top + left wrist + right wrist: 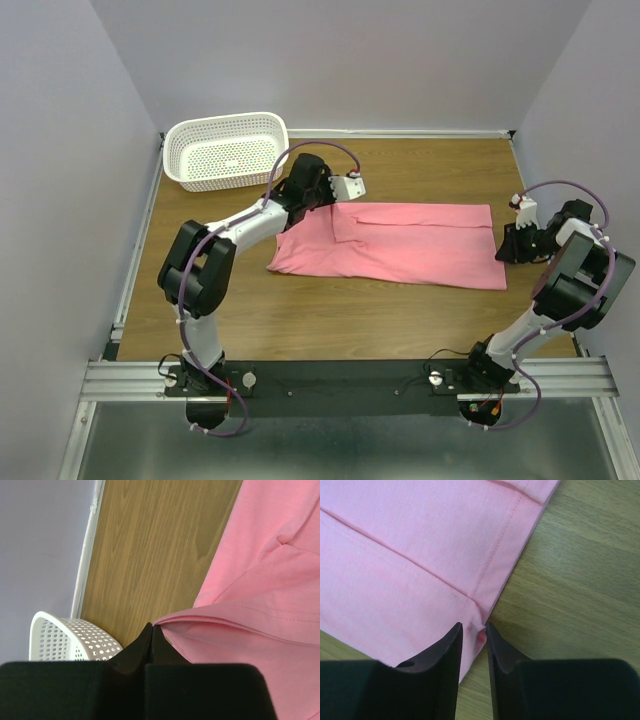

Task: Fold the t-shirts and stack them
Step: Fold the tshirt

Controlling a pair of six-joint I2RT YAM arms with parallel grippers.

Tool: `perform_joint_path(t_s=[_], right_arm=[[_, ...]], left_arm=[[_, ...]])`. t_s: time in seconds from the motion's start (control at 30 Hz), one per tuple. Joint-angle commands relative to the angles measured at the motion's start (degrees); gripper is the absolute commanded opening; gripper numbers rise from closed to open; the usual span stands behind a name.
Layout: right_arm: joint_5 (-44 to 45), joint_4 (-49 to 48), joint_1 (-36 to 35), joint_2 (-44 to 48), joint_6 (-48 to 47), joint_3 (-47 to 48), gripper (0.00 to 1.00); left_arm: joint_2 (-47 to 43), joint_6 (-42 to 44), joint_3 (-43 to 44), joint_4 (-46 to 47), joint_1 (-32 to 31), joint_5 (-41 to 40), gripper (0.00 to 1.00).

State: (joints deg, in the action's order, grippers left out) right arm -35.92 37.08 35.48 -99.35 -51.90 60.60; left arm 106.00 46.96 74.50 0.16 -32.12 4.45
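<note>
The salmon-pink t-shirt (410,245) lies partly folded along the middle of the wooden table, its upper edge turned over. My left gripper (335,207) is at the shirt's far left corner, and in the left wrist view its jaws (151,627) are shut on a raised fold of the pink cloth (270,580). My right gripper (503,246) is at the shirt's right edge. In the right wrist view its narrow-set jaws (474,630) straddle the puckered hem of the shirt (420,545) just above the table.
A white perforated basket (225,150) stands at the back left of the table, close behind the left arm; it also shows in the left wrist view (65,637). Grey walls enclose the table on three sides. Bare wood (330,320) lies in front of the shirt.
</note>
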Motion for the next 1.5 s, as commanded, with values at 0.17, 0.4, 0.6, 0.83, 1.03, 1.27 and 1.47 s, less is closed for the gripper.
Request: perform_joint_path(t_s=[0.17,0.4,0.6,0.83,1.03,1.27,1.47], right_arm=[[-0.64,-0.69,0.37,2.31,0.57,0.84,0.36],[0.06,-0.08,-0.41,8.12,1.36,0.93,0.45],[0.41,1.94,-4.01,10.93,1.89,1.1,0.46],[-0.29,3.96,-31.1,11.29,3.47,2.15,0.5],[12.16,-5.68,-61.53,2.07,17.25,12.16,0.5],[32.58,-11.24,-72.57,-16.21,30.01,28.95,0.49],[35.57,-11.24,-74.86,-19.39,30.37,29.06,0.48]], left_arm=[[2.29,-1.07,2.32,-1.22,-0.31,-2.77,0.0],[-2.01,-12.3,7.57,3.0,-0.31,-13.83,0.42],[-10.69,-17.86,9.27,2.83,-0.4,-17.8,0.53],[-38.25,-38.85,-9.34,4.32,1.26,-21.6,0.78],[-63.87,-44.32,-31.15,1.95,2.76,-16.66,0.82],[-80.06,-46.52,-39.95,-0.7,2.85,-22.2,0.84],[-81.21,-46.08,-41.72,1.33,2.85,-22.2,0.84]])
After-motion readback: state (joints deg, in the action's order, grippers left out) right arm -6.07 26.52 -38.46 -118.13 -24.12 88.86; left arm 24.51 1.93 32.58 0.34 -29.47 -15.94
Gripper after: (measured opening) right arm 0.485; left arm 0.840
